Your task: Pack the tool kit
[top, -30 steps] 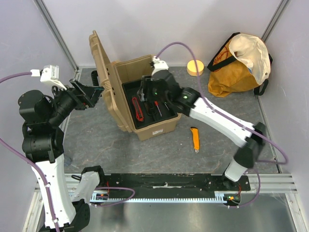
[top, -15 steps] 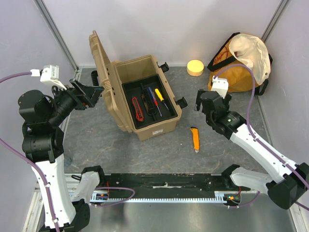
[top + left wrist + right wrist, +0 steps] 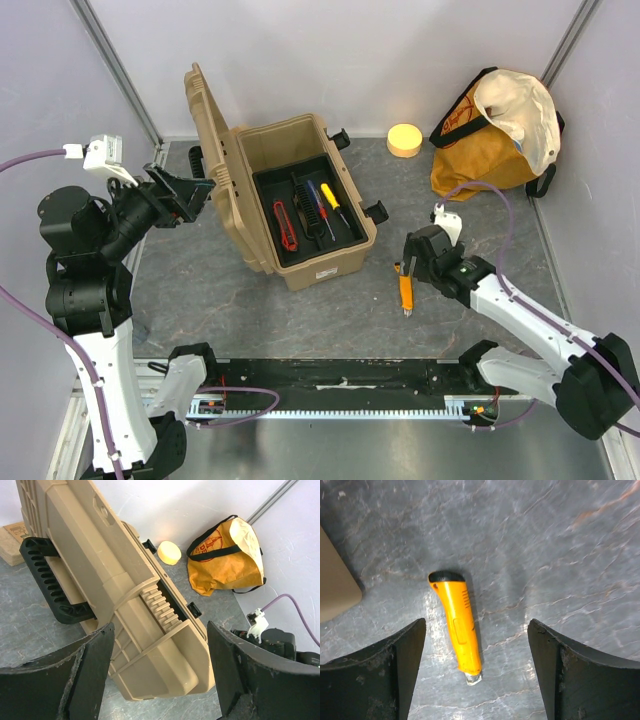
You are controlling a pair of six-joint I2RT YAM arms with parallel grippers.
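The tan toolbox (image 3: 328,263) stands open at the table's middle, its lid (image 3: 209,140) upright on the left. Its black tray holds a red tool (image 3: 284,225), a black tool (image 3: 308,213) and a yellow-handled screwdriver (image 3: 335,205). An orange utility knife (image 3: 405,290) lies on the table right of the box. My right gripper (image 3: 404,268) is open and hovers just over the knife; in the right wrist view the knife (image 3: 457,630) lies between the open fingers of that gripper (image 3: 477,680), left of centre. My left gripper (image 3: 197,190) is open beside the lid; in its wrist view (image 3: 160,675) the toolbox (image 3: 125,610) and black handle (image 3: 50,580) show.
An orange-yellow cloth bag (image 3: 495,130) sits at the back right, with a round yellow disc (image 3: 404,139) left of it. A small tan block (image 3: 12,540) lies behind the lid. A black rail (image 3: 340,383) runs along the near edge.
My right arm has pulled out of the toolbox, swung right and come down over the orange knife. The left arm has not moved.
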